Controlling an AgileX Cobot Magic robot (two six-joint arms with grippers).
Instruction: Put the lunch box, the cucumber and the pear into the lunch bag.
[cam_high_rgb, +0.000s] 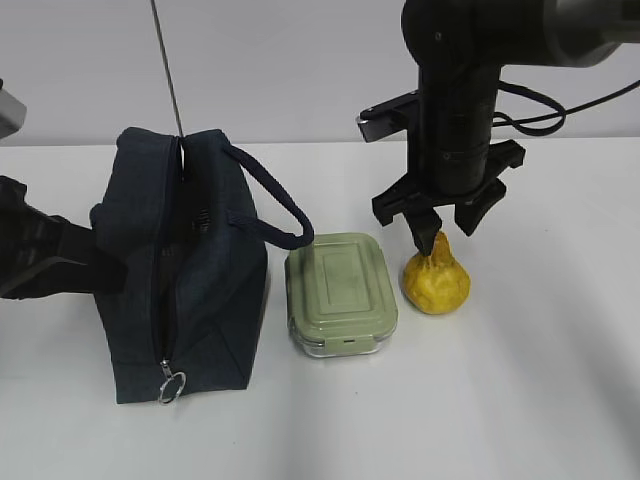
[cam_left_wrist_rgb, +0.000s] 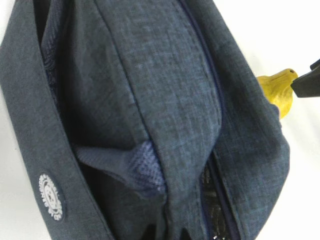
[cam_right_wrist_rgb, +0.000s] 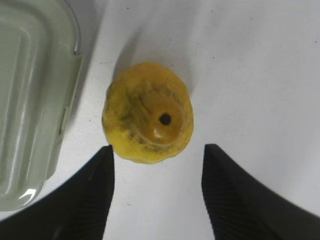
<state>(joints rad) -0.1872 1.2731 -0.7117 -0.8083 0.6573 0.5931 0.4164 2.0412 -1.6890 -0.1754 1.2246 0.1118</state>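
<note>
Crowding the pear (cam_high_rgb: 436, 282), lunch box (cam_high_rgb: 341, 292) beside bag (cam_high_rgb: 185, 270)

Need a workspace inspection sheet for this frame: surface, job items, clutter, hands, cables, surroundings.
Surface: white table, no spills seen.
Lunch bag: standing on its side, zipper part open, ring pull at the near end.
Lunch box: on the table just right of the bag, lid on.
Pear: upright on the table right of the box, neck up.
Cucumber: nothing seen.
Clutter: nothing seen.
Left hand: not in its wrist view; dark part of the arm is against the bag's left side.
Right hand: open, above the pear, fingers either side of the neck, not gripping.
Cables: black cable loops off the right arm.
Surroundings: plain pale wall; thin rod behind the bag.
</note>
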